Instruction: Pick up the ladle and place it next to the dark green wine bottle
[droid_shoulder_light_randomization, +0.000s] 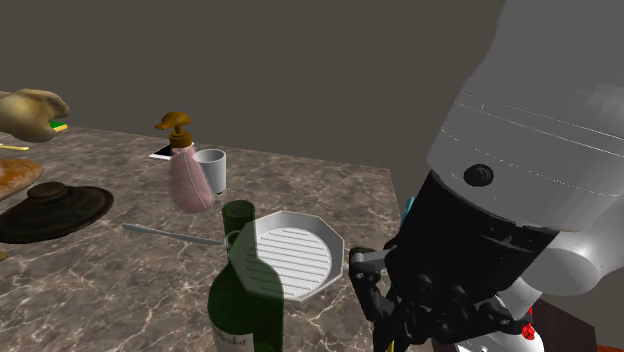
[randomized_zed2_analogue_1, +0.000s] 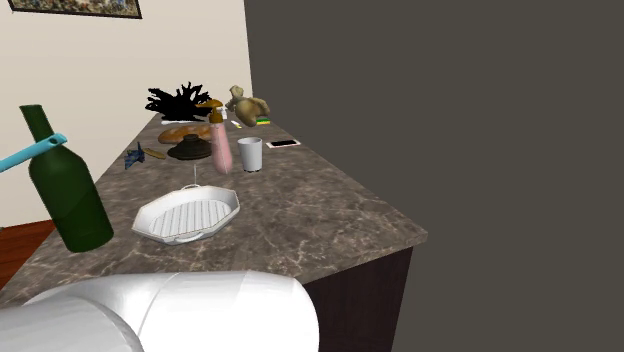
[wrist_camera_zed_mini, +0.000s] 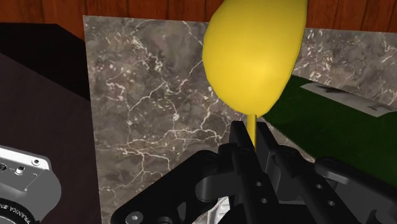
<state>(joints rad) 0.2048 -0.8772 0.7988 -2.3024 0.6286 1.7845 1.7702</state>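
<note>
The ladle has a yellow bowl (wrist_camera_zed_mini: 254, 51) and a thin yellow stem, and my gripper (wrist_camera_zed_mini: 254, 137) is shut on that stem, holding the bowl above the marble counter (wrist_camera_zed_mini: 146, 108). Right beside the bowl stands the dark green wine bottle (wrist_camera_zed_mini: 331, 127). In the second exterior view a light blue handle end (randomized_zed2_analogue_1: 30, 152) sticks out by the bottle (randomized_zed2_analogue_1: 65, 190) at that view's left. The shoulder view has the bottle (droid_shoulder_light_randomization: 245, 300) at the bottom, with my black hand (droid_shoulder_light_randomization: 400, 300) to its right.
A white ribbed dish (droid_shoulder_light_randomization: 295, 258) lies just behind the bottle. Farther back stand a pink soap dispenser (droid_shoulder_light_randomization: 188, 170), a white cup (droid_shoulder_light_randomization: 210, 170), a dark hat-like thing (droid_shoulder_light_randomization: 50, 210) and a long grey utensil (droid_shoulder_light_randomization: 170, 234). The counter's edge (randomized_zed2_analogue_1: 380, 255) drops off near the dish.
</note>
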